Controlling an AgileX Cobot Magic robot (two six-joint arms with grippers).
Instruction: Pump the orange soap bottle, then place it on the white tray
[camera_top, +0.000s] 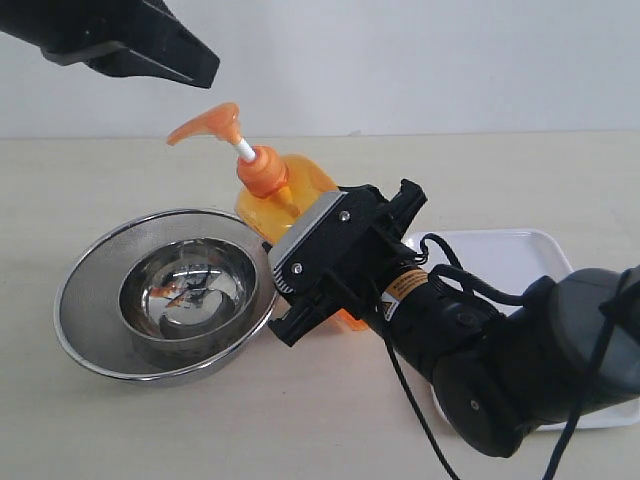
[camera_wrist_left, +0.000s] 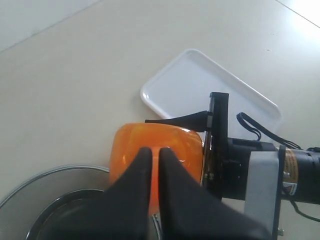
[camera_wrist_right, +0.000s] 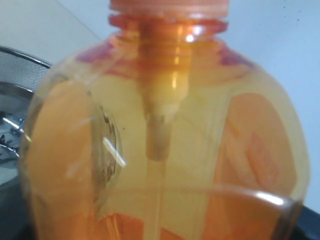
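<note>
Right gripper: we read the jaws as clamped across the body of the orange soap bottle. In the left wrist view one black finger lies flat along the bottle's far side. The other finger is hidden, so we go by that contact plus the exterior view, where the bottle sits right in the jaw gap. The right wrist view is filled by the bottle's shoulder and threaded neck, with the dip tube visible through the translucent wall. Left gripper: jaws nearly together, only a thin slit between the fingers, nothing in them. It hangs above the pump head with a clear gap in the exterior view. The pump is up: white stem exposed and tilted left, spout pointing left. The bottle is over the table, not on the tray. We can't tell whether its base touches the table, because the right gripper covers it. Just left of the bottle and nearer to us sits a steel bowl with a wide mesh-textured rim. The bottle's body is close behind the bowl's right edge. The white tray lies flat on the table to the right of the bottle, near it. The right arm passes over the tray's near part, and a black cable loops above it.
</note>
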